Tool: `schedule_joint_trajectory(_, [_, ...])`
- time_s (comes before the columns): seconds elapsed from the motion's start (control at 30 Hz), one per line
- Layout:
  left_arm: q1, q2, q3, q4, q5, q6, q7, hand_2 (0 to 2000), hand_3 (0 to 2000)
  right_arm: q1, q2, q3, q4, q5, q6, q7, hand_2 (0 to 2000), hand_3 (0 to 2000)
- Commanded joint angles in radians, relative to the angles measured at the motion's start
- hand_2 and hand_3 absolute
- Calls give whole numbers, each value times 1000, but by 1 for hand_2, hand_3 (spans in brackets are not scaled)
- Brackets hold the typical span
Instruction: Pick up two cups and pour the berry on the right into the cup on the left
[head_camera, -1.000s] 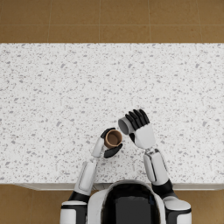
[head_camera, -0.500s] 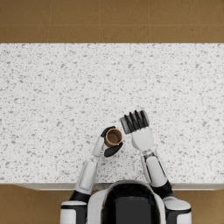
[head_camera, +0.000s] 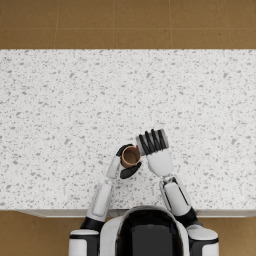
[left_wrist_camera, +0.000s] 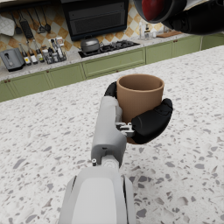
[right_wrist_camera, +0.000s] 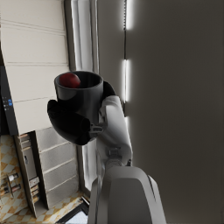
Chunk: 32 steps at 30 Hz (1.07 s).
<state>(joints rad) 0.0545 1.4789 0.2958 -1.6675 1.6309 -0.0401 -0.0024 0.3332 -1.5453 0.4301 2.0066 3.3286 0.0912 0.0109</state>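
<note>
Close to the near edge of the speckled worktop (head_camera: 60, 100), about midway along it, the left hand (left_wrist_camera: 146, 122) holds a tan cup (left_wrist_camera: 139, 94) upright, its fingers wrapped round the wall, its mouth open to the ceiling. I can see nothing inside it; from the left wrist view only the bare inner wall shows behind the rim.

Just beside it, toward the right edge and a little farther from the near edge, the right hand (head_camera: 154, 150) grips a dark cup (right_wrist_camera: 81, 94). That cup is tipped well over, its long axis lying nearly level and its mouth pointing toward the tan cup. A red berry (right_wrist_camera: 69, 80) sits just inside the lip.

From the left wrist, the dark cup hangs above and beyond the tan one, so the berry looks likely to drop in with slightly more tilt.
</note>
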Motion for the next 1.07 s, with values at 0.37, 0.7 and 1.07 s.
schedule_joint_trajectory(0.37, [8, 10, -2, -5, 0, 0, 1, 2000, 1280, 7, 3, 15, 23, 140, -2, 1, 2000, 1280])
schedule_joint_trajectory(0.7, [-6, 7, -8, -5, 0, -1, 0, 2000, 1280, -9, 8, 5, 19, 144, 10, 1, 2000, 1280])
schedule_joint_trajectory(1.07, [-6, 7, -9, -6, 0, -2, 1, 2000, 1280, -9, 8, 4, 20, 144, 10, 2, 2000, 1280])
